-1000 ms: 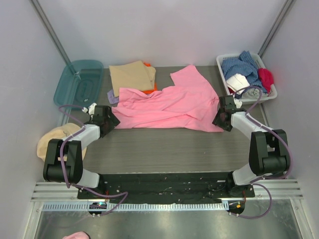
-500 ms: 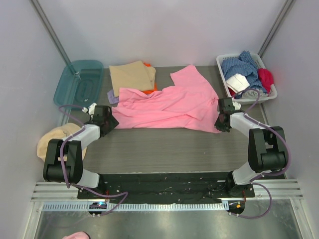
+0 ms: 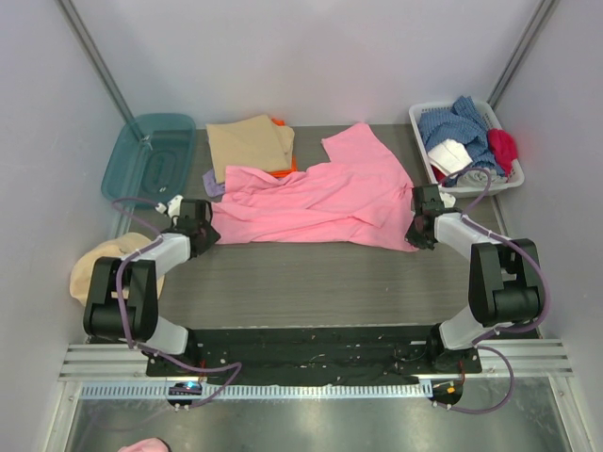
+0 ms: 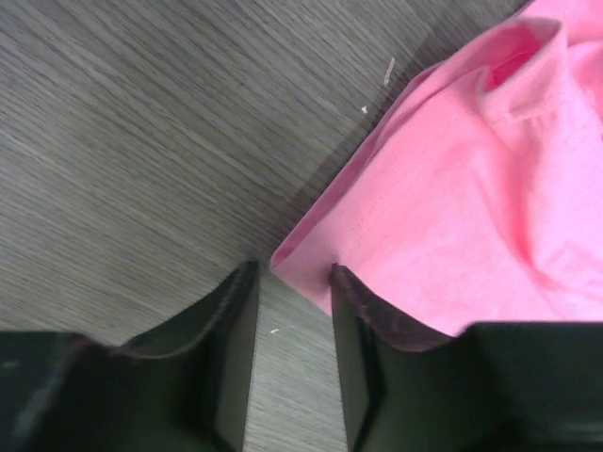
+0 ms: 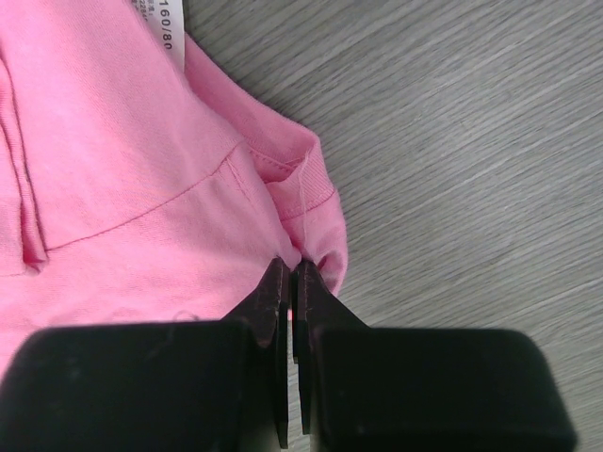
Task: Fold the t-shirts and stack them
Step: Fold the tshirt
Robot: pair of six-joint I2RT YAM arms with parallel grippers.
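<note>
Bright pink cloth t-shirt (image 3: 311, 202): spread on table (image 3: 311, 282), long axis left-right. Left pincer (image 4: 292, 271) agape at corner; right pincer (image 5: 290, 266) pinching hem.

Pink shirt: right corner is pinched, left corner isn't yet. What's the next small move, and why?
Probably close the left jaws: a corner of the pink shirt lies between their tips, not yet pinched, while the right jaws are shut on the other corner.

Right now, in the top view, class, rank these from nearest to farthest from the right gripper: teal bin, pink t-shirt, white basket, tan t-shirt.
1. pink t-shirt, pinched by the right gripper
2. white basket, back right
3. tan t-shirt, back centre-left
4. teal bin, back left
</note>
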